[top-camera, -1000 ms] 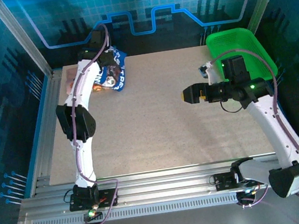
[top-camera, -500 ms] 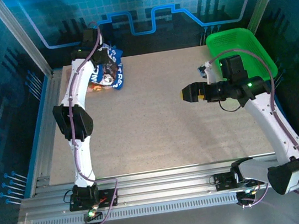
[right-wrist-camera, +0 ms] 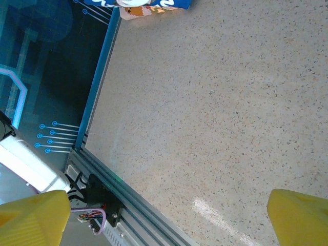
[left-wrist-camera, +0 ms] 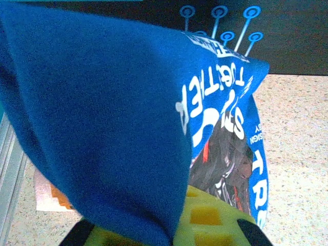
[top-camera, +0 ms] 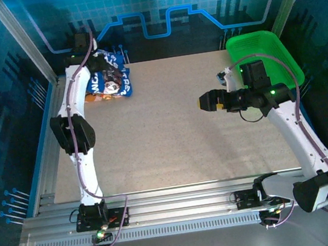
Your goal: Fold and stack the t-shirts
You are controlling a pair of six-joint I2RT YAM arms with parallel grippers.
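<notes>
Over speckled table (top-camera: 173,146), pinching limp blue t-shirt (top-camera: 112,81) in left gripper (left-wrist-camera: 159,230), probably best edge-held; right gripper (top-camera: 204,102) wide, empty.

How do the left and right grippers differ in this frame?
The left gripper reaches to the far left corner of the table, while the right gripper hangs over its bare middle-right. The left gripper is closed on the blue t-shirt, which drapes over its fingers. The right gripper holds nothing, its jaws wide apart. Both have yellow finger pads.
</notes>
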